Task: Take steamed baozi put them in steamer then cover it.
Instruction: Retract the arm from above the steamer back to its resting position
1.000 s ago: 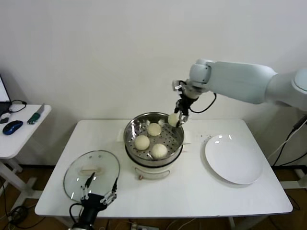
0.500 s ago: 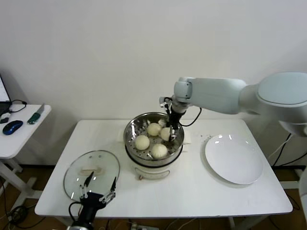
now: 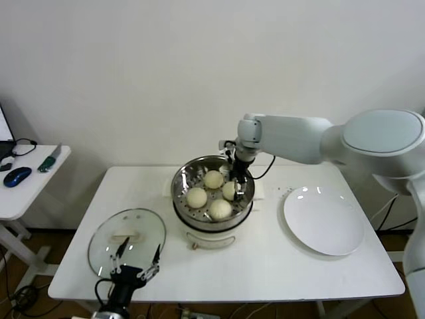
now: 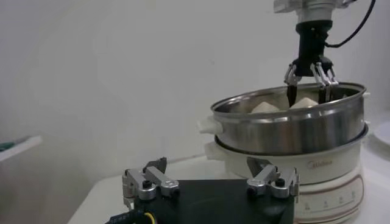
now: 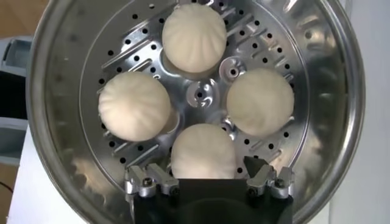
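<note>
The white tabletop (image 3: 265, 266) carries the steamer (image 3: 182, 183) at its middle, a white plate (image 3: 325, 226) to the right and the cover (image 3: 126, 232) lying flat at the near left. All four baozi (image 5: 195, 38) sit on the steamer's holed floor. The right pincer (image 3: 234, 179) hangs inside the far right of the basket, fingers spread and released around one bun. The left pincer (image 3: 136, 271) waits, spread wide and empty, at the near left edge by the cover.

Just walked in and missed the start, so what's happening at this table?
The right gripper is down inside the steamer, jaws open around the last of four baozi on the perforated floor. The white plate is empty. The glass cover lies on the table by the open left gripper, not yet on.
</note>
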Available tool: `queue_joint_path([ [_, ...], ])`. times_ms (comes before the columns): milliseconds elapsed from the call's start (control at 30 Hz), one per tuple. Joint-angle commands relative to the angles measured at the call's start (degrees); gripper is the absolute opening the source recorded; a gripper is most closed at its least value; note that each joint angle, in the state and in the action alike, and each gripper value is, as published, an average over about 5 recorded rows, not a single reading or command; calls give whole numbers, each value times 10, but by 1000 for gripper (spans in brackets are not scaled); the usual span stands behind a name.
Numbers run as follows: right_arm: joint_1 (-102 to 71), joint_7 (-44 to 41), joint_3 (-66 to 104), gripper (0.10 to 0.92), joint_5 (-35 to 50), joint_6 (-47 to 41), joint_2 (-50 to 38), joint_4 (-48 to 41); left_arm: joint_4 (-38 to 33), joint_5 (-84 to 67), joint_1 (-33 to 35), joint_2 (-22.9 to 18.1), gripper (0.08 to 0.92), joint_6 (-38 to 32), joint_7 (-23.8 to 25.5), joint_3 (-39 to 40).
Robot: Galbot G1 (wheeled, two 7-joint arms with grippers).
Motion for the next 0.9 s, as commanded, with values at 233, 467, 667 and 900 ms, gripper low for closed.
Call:
queue_joint_path([
  [233,85,15,30,823,25,19,-113,113,2,4,-20,9,823,3,-7,-24],
  [467,73,185,102,823,32,122,-272,209,-2,18,-27,19,823,10,-13,-29],
  [667,-81,286,269,823,18,173,-415,273,-1,64,-34,13,823,16,-23,-24],
  [900,-436,340,650,823,-40,214,-497,303,-2,136,-48,12,823,31,-36,-23],
])
